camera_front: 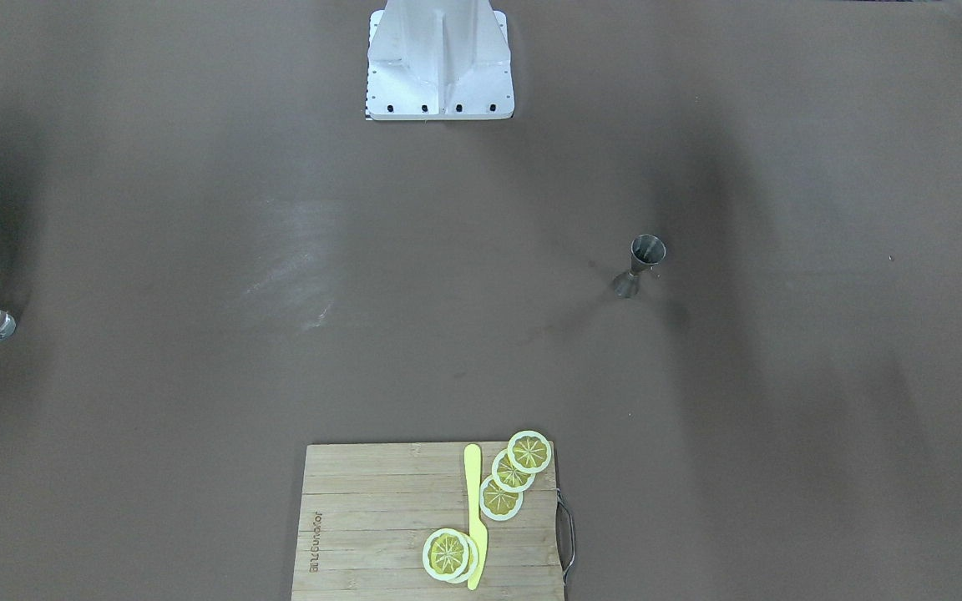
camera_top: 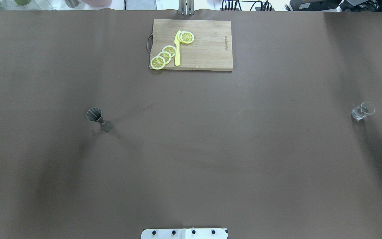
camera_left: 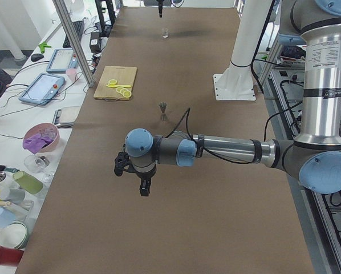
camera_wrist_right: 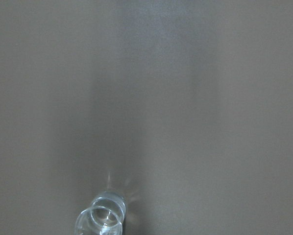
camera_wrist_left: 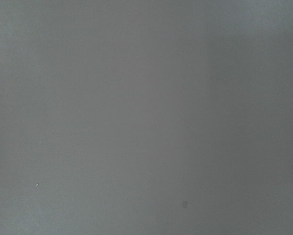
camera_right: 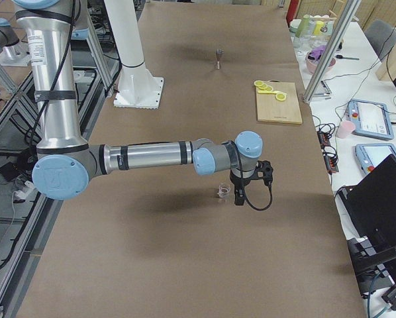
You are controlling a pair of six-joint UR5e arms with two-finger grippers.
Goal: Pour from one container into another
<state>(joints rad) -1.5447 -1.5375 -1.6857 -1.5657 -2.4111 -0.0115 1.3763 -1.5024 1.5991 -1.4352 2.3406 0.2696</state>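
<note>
**Jigger-to-glass pour: nothing grabbed yet, tips + headcount**

Looks like step one: getting hold of the jigger. Sitting upright and untouched on the counter at roughly 9 o'clock in the overhead view (robot base at 6). Well apart from the glass, way over at 3 o'clock, also upright and untouched.

Can't tell released or clenched for the left tool. Only caught from the side camera, hanging over bare counter out past 9 o'clock. Wide open for the right tool, hovering just beside the glass.

To do it well, probably:
- Come down on the jigger from above and pinch the narrow waist, not a cone.
- Go slow. Looks slick and tippy.
- Keep it level on the carry.
- Either haul it across to 3 o'clock or bring the glass toward the middle first.
- Tip over the rim, not beside it.

Headcount, near to far:
- 1 jigger
- 1 glass
- 1 cutting board, up at 12 o'clock
- 1 yellow knife on it
- 5 lemon slices, best guess (three fanned, two stacked)
</note>
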